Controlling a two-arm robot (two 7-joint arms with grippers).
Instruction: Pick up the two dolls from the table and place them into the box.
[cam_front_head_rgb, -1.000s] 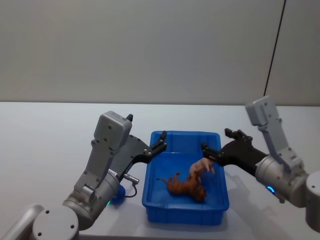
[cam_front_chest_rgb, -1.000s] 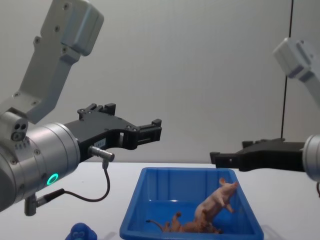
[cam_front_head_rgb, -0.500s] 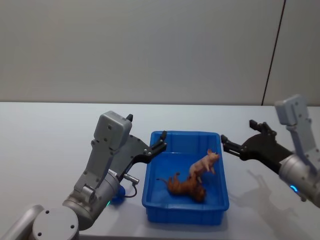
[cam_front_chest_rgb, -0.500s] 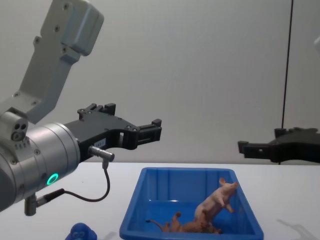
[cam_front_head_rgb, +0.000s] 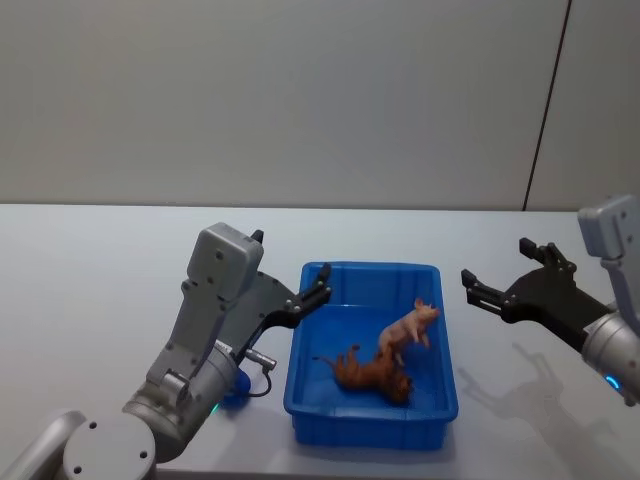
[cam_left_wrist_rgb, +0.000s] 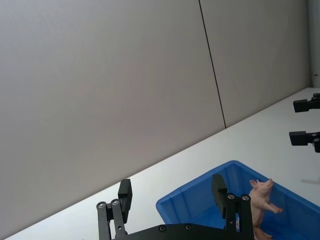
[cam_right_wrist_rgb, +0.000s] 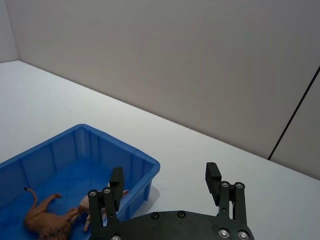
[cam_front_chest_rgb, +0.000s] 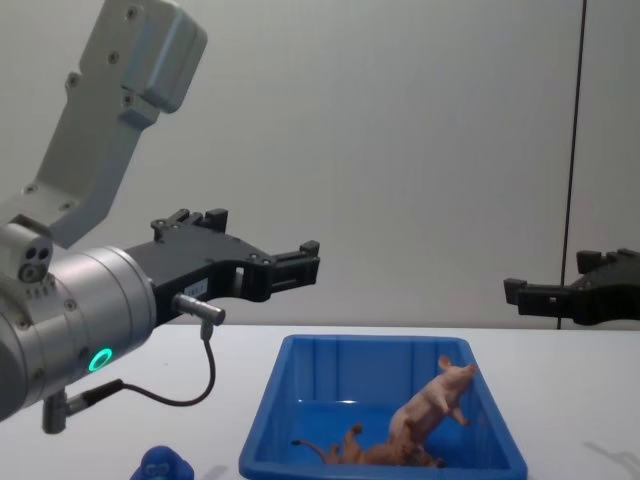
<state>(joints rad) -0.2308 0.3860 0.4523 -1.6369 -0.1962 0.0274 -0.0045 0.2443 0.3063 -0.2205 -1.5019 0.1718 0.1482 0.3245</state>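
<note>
The right pincer (cam_right_wrist_rgb: 165, 179) has drawn back to the right, clear of the box (cam_front_head_rgb: 370, 268), and hangs released and empty above the bench (cam_front_head_rgb: 90, 270). The pig (cam_front_head_rgb: 408, 327) lies in the box, propped on the brown animal (cam_front_head_rgb: 368, 372). The left pincer (cam_left_wrist_rgb: 171, 192), also released, hovers by the box's left rim. A blue figure (cam_front_chest_rgb: 165, 466) sits on the bench beside the left arm.

R gripper (cam_front_head_rgb: 493, 264) pulled back — off box (cam_front_head_rgb: 296, 372).

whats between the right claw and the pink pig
In the head view, just the box's right wall and a bare strip of table separate the open right claw from the pig.
</note>
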